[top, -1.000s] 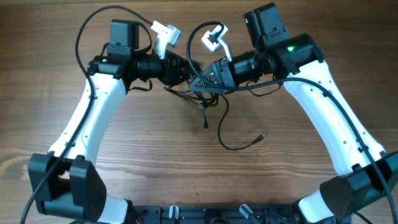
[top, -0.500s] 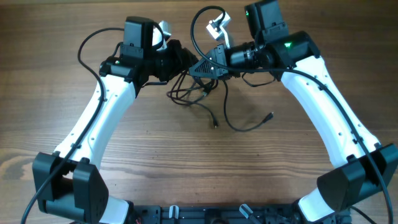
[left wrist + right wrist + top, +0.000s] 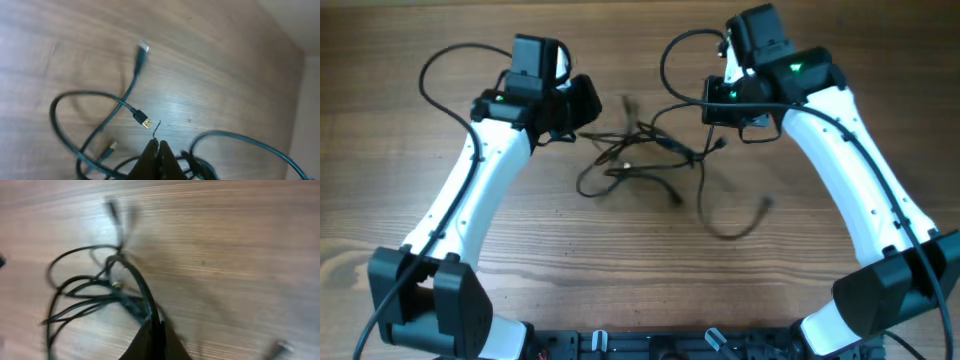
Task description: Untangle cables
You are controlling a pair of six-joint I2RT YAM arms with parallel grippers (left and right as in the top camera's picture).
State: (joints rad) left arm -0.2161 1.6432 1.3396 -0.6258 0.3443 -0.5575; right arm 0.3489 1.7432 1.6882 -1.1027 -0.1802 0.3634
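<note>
The cables [image 3: 638, 152] are thin black cords in a loose tangle on the wood table between my two arms. One free plug end [image 3: 766, 204] trails to the right. My left gripper [image 3: 588, 102] is at the tangle's upper left. In the left wrist view it [image 3: 158, 145] is shut, with a thin strand [image 3: 157, 128] sticking out from between its tips; a USB plug [image 3: 145, 122] and a whitish plug [image 3: 142, 48] lie ahead of it. My right gripper [image 3: 716, 108] is at the upper right. In the right wrist view it [image 3: 153, 326] is shut on a black cable [image 3: 141, 287] that leads to the loops [image 3: 75, 297].
The wooden table [image 3: 640, 260] extends all around the tangle. Thick black robot cables [image 3: 440, 70] arc over both arms at the back. A black base rail [image 3: 650, 345] runs along the near edge.
Both grippers have moved apart, left one leftward and right one rightward. The tangle has spread wider and lies lower on the table. The free plug end has shifted right.
</note>
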